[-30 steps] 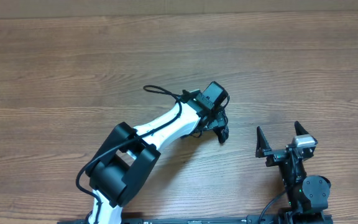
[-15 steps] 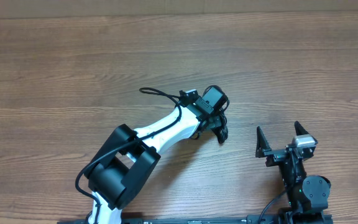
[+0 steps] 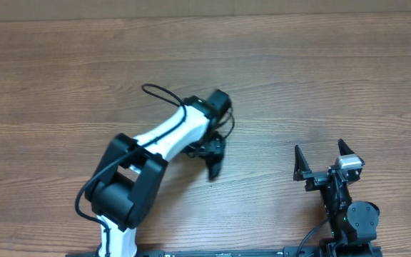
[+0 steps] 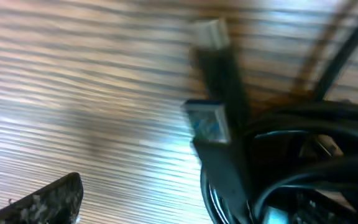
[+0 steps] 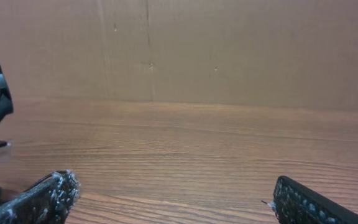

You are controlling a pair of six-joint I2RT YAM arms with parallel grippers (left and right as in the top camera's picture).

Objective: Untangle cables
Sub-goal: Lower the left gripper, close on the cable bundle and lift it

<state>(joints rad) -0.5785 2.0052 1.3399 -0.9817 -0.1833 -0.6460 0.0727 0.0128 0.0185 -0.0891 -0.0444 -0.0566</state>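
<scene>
Cables [image 4: 229, 155], plugs showing, fill my left wrist view; overhead mostly hides them beneath my wide-spread left gripper [image 3: 211, 155]. Right gripper [image 3: 324, 158] gapes wide too.

L arm [image 3: 170, 132] covers cables [image 4: 225, 93] from above; table [image 3: 262, 143] open twd R fingers [image 3: 302, 170].

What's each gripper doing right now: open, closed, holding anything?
Left gripper: jaws open wide, the cables right by them, no grip visible.
Right gripper: jaws open, empty.
</scene>
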